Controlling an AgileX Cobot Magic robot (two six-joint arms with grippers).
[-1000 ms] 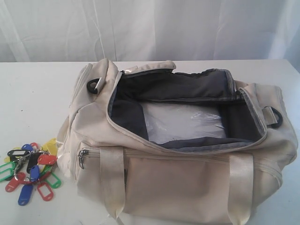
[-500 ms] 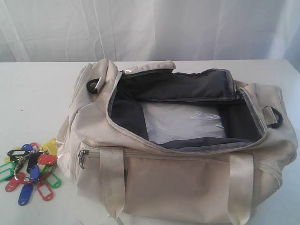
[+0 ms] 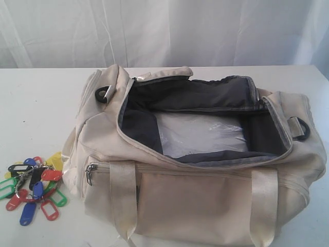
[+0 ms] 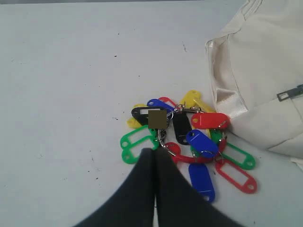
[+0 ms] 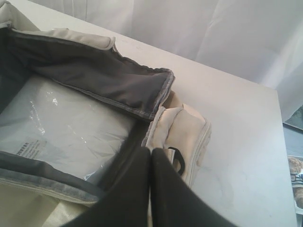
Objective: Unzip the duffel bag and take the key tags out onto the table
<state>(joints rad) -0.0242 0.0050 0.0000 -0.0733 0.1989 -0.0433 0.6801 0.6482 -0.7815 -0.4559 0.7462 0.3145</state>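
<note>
The cream duffel bag point(image 3: 205, 200) lies on the white table point(image 3: 36, 103) with its top zipper undone and its dark grey lining point(image 3: 190, 95) showing. A bunch of key tags point(image 3: 33, 188) in red, blue, green, yellow and black lies on the table to the bag's left, also seen as key tags point(image 4: 189, 142) in the left wrist view. My left gripper point(image 4: 154, 150) is shut and empty, above the table just short of the tags. My right gripper point(image 5: 150, 150) is shut and empty over the bag's end point(image 5: 182, 130). Neither gripper shows in the exterior view.
A clear plastic-wrapped white packet point(image 3: 200, 134) lies flat inside the bag, also visible as the packet point(image 5: 57, 127) in the right wrist view. White curtains point(image 3: 164, 31) hang behind the table. The table's edge point(image 5: 280, 142) runs close beside the bag's end.
</note>
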